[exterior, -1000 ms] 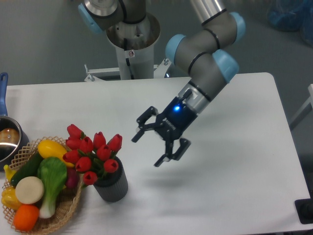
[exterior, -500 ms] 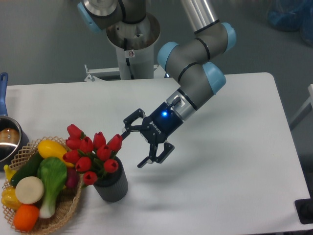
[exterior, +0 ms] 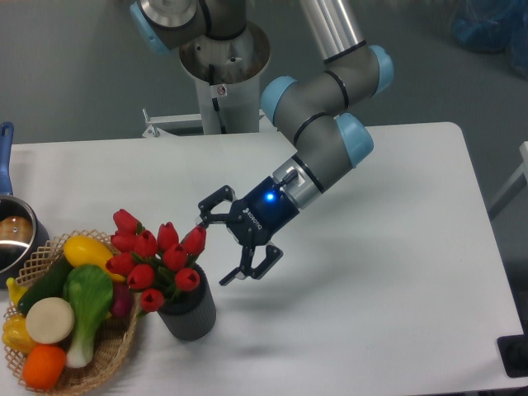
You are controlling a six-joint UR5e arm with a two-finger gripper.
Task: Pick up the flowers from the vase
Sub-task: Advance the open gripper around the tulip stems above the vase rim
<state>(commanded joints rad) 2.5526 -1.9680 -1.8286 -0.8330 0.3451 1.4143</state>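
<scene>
From the fixed camera, the gripper reaches in from the right with its fingers spread wide apart, empty, the upper fingertip just beside the nearest red bud. The flowers stand in the vase at the front left of the white worktop. A wicker basket of vegetables sits just left of the vase, a saucepan beyond it
</scene>
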